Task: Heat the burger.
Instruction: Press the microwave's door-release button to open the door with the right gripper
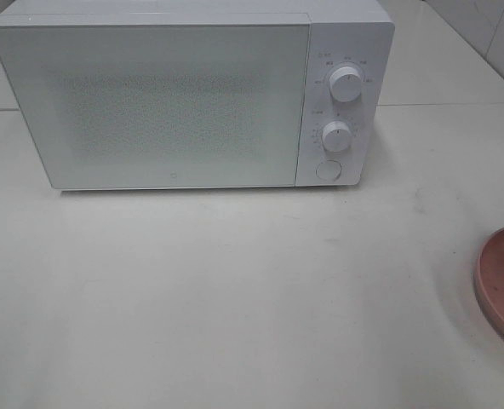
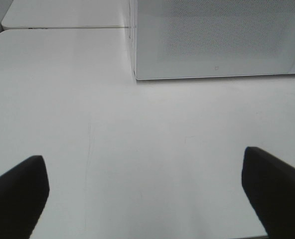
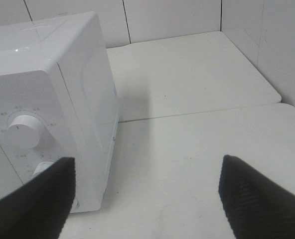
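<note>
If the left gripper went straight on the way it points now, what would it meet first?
Most likely the table: the open left gripper seems tilted down at it. Travelling flatter, it would reach the microwave near its front corner. Depth is hard to judge.

The microwave (image 1: 175,102) looks glossy white plastic, the table (image 1: 235,290) smooth matt white, the plate (image 1: 503,281) matt pink.

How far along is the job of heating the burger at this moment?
Done: nothing I can confirm. The door of the microwave is shut, and the burger shows in no view; the visible part of the pink plate is bare. In hand: nothing; the left gripper and right gripper are open and empty. Left: whether the burger is already inside is hidden, so the remaining steps cannot be told.
</note>
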Controlling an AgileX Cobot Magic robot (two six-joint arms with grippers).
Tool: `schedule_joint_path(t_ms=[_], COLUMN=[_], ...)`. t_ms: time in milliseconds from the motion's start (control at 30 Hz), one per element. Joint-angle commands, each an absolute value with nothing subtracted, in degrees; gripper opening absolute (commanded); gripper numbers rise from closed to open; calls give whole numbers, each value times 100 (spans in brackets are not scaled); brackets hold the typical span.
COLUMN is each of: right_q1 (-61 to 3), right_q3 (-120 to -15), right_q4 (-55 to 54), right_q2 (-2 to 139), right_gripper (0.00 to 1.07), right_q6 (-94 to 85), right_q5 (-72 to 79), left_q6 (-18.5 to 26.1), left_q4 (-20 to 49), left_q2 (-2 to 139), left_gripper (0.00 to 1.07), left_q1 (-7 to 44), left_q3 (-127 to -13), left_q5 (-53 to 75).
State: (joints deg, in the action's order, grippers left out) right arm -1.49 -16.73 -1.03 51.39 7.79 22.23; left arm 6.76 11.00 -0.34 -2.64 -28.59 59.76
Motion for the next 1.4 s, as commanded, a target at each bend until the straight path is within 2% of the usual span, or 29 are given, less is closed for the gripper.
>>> schedule_joint_path(t_ms=[33,267,333,367,433,467,533,833,900,1000,1400], right_q1=[-304,-1054,-1450,-1450,-1862,-1862,-2257,-3197,-3627,-3948,-4899], right_q3=[-1604,-1604,-1604,-1604,-1604,-1604,-1604,-1604,-1604,-1604,-1610], right_q4=[-223,-636,-1180,-1180,-2074,-2074,-2567,-3398,-3724,-3999,-5128], right_q2=[5483,6102,6320,6320,6492,6492,6692,7454,7861,8130,9013], right_gripper=[76,76,76,76,76,76,76,76,76,76,76], right_q6=[716,-57,-659,-659,-1318,-1318,-1833,-2023,-2057,-2057,-2051], right_q5=[2744,3266,3581,3581,3919,3919,4257,5180,5667,6045,7317], left_q6=[653,653,653,653,653,653,653,653,653,653,653], left_q4=[1100,1100,1100,1100,1100,1100,1100,1100,1100,1100,1100], left_q2=[-160,-160,-160,-160,-160,-160,-160,-160,-160,-160,-160], left_gripper=[103,103,103,103,103,103,103,103,103,103,103], left_q1=[-235,-235,-235,-235,-235,-235,-235,-235,-235,-235,-235], left_q3=[-2848,-2848,-2848,-2848,-2848,-2848,-2848,-2848,-2848,-2848,-2848], left_q5=[5936,5936,5936,5936,5936,5936,5936,5936,5936,5936,5936])
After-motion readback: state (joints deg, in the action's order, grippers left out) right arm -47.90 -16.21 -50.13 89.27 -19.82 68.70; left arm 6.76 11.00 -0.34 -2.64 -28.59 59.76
